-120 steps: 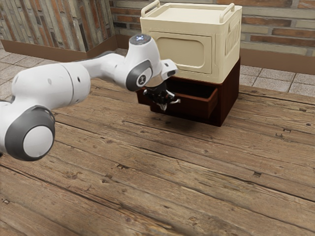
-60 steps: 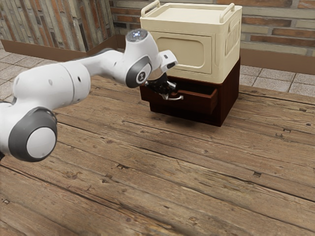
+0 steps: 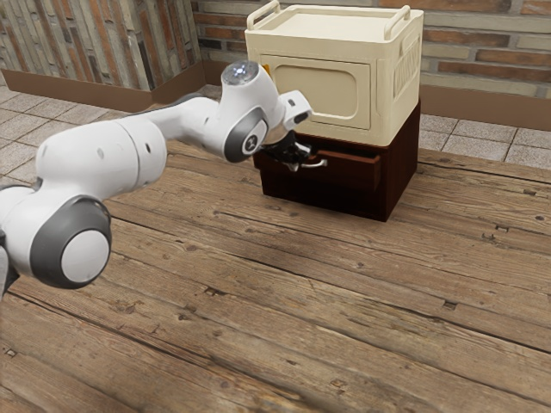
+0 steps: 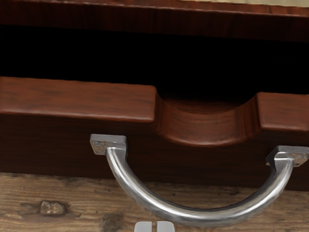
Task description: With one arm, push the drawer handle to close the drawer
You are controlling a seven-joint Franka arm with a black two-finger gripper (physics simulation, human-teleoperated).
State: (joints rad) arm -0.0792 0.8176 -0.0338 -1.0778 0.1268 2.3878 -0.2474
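Pincer [image 3: 303, 163] together, near the handle [image 4: 203, 216]; the wrist view adds the drawer's [image 4: 58, 99] notch [image 4: 205, 128] (a neat scoop).

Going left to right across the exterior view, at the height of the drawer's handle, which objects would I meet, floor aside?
White arm → black end effector → silver handle → uncovered right-hand part of the drawer front → dark red cabinet's side.

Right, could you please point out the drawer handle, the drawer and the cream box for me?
Drawer handle [image 4: 193, 216]: wrist view, middle of its curved metal bar.
Drawer [image 4: 193, 166]: wrist view, its dark front face.
Cream box [image 3: 331, 90]: exterior view, its recessed front panel.
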